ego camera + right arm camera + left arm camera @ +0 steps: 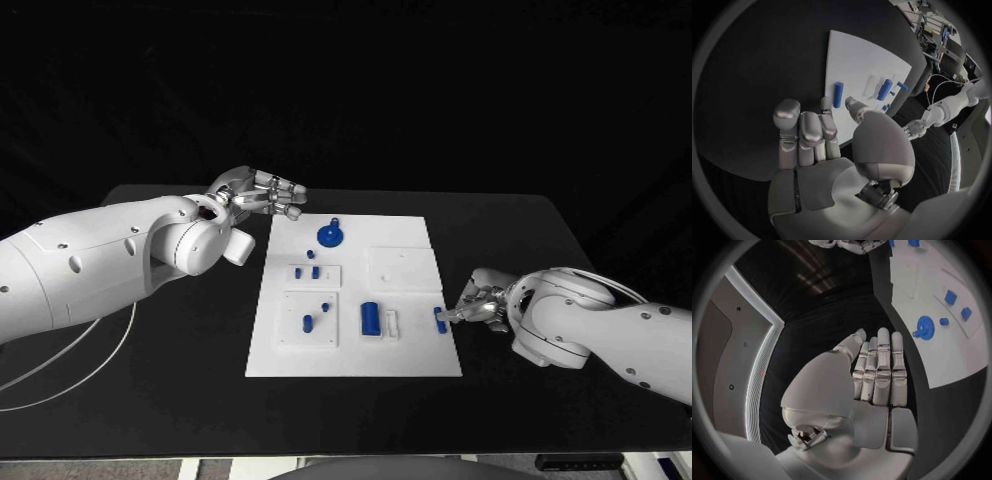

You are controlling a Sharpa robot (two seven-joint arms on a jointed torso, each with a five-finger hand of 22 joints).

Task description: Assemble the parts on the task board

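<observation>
White and flat, the task board [411,355] lies in the middle of the black worktop [173,390], carrying small blue parts. A short blue rod [440,319] lies at the board's right edge, and the right hand [476,303] sits just beside it with fingertips close to it; whether they touch or pinch it cannot be told. In the right wrist view the same rod [838,94] lies just past the fingers [807,132], which stand partly curled. The left hand [264,194] hovers off the board's far left corner, released, fingers straight and together, holding nothing. Near that corner lies a round blue disc with a small loop [330,236]. A larger blue cylinder [369,318] lies mid-board beside a pale slot, smooth and matte. Dark surroundings close in behind the worktop.
</observation>
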